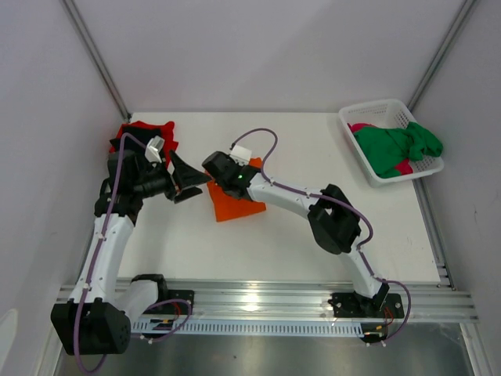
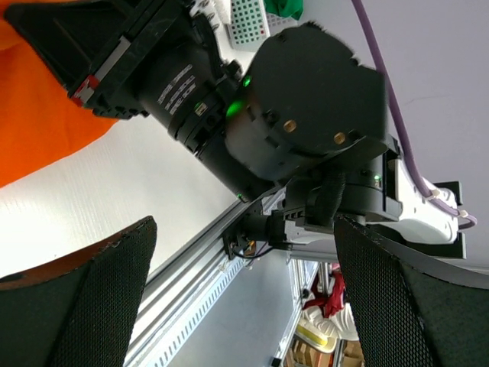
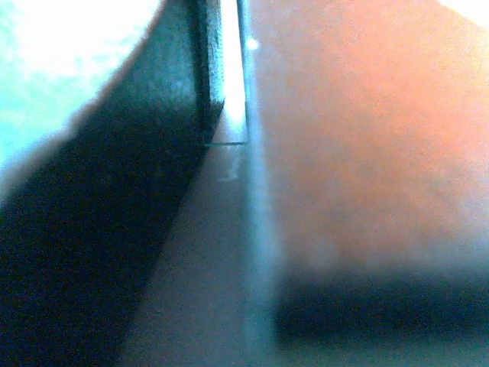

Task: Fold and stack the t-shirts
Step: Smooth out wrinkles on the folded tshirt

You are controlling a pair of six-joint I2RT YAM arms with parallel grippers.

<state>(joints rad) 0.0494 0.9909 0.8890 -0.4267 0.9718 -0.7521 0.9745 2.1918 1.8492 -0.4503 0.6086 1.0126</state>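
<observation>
**Q:** Where is the work, and how are the fingers set?

**A:** The orange t-shirt (image 1: 239, 205) is seen folded into a small rectangle. The right gripper (image 1: 213, 164) is set on its far left corner, fingers closed tight. Whether cloth is pinched cannot be told, as the wrist view is blurred. The left gripper (image 1: 197, 186) is held just left of the shirt, spread wide and empty.

**Q:** How is the step best done?

**A:** A lift onto the stack is judged likely. The near left edge should be taken by the left gripper first, so the layers are not let fall open.

**Q:** Surroundings, obstructions?

**A:** A red t-shirt (image 1: 149, 129) is noted beyond and left of the orange one, partly hidden by the left arm. A white lattice basket (image 1: 376, 110) is noted well to the right, with a green t-shirt (image 1: 391, 149) and a magenta t-shirt (image 1: 360, 127) in it. The two grippers are crowded together, so a knock is to be guarded against.
</observation>
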